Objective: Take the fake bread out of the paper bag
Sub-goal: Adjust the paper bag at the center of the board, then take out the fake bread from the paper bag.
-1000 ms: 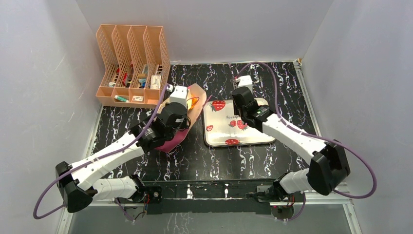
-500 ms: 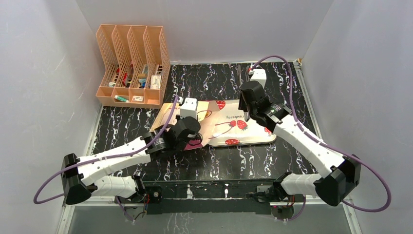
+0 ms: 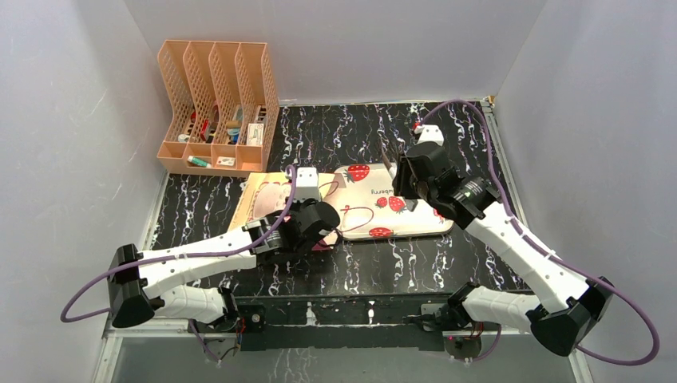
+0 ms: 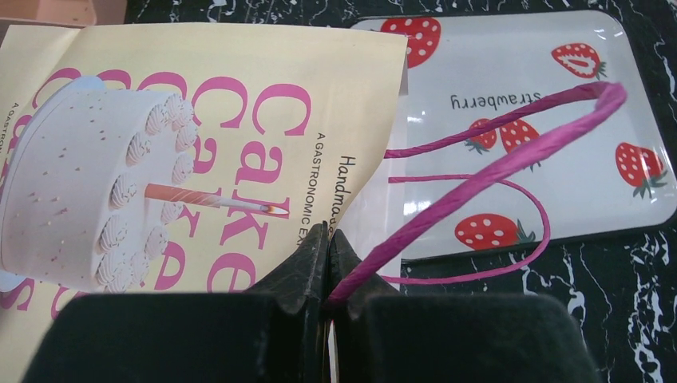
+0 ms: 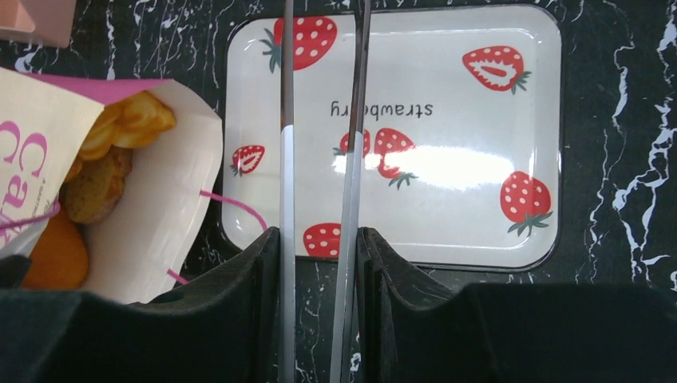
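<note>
The paper bag lies on its side left of the tray, its mouth facing the tray; its "Cakes" face shows in the left wrist view. My left gripper is shut on the bag's mouth edge together with a purple cord handle. It also shows in the top view. The fake bread, several golden-orange pieces, shows inside the bag's open mouth. My right gripper is shut on metal tongs, held above the tray and apart from the bag; it also shows in the top view.
A white strawberry tray lies right of the bag; it also shows in the wrist views. A peach file rack with small items stands at the back left. Grey walls enclose the black marbled table.
My left gripper has pulled the bag forward, away from the rack, and laid it flatter, its mouth at the tray. My right gripper with the tongs has risen, still above the tray.
</note>
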